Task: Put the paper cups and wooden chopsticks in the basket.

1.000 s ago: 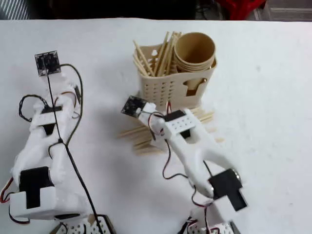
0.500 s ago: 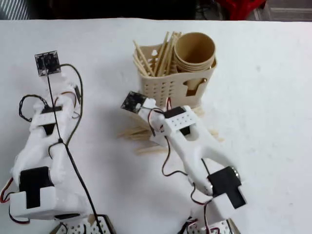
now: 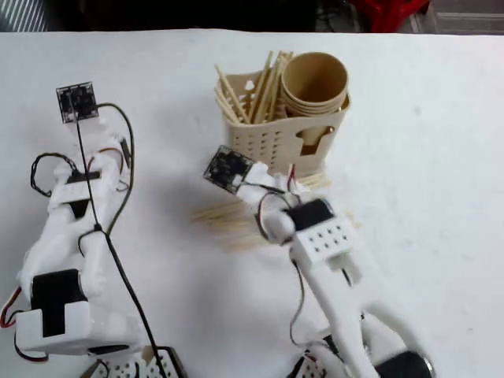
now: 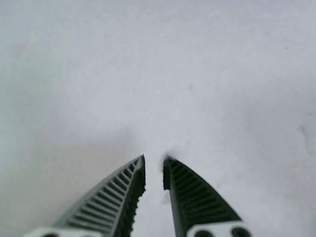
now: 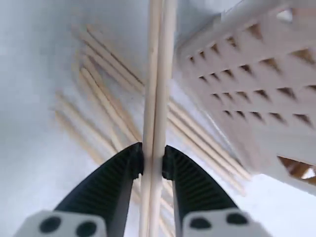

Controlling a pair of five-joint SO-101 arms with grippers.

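A cream perforated basket [image 3: 272,142] stands mid-table, holding stacked paper cups [image 3: 315,83] and a bundle of wooden chopsticks [image 3: 250,90]. More loose chopsticks [image 3: 224,214] lie on the table in front of it. In the right wrist view my right gripper [image 5: 152,160] is shut on two chopsticks [image 5: 157,89], held above the loose chopsticks [image 5: 101,106] and beside the basket wall [image 5: 256,89]. The right arm [image 3: 319,236] stands raised in front of the basket. My left gripper [image 4: 154,163] hangs over bare table, jaws all but together, nothing between them.
The left arm [image 3: 75,205] rests at the left side of the white table [image 3: 425,157], well away from the basket. Dark cables [image 3: 118,260] run along it. Open table lies to the right of the basket and behind it.
The right arm has risen and drawn back from the pile with two chopsticks in its gripper, uncovering more of the loose chopsticks. The left arm has not moved.
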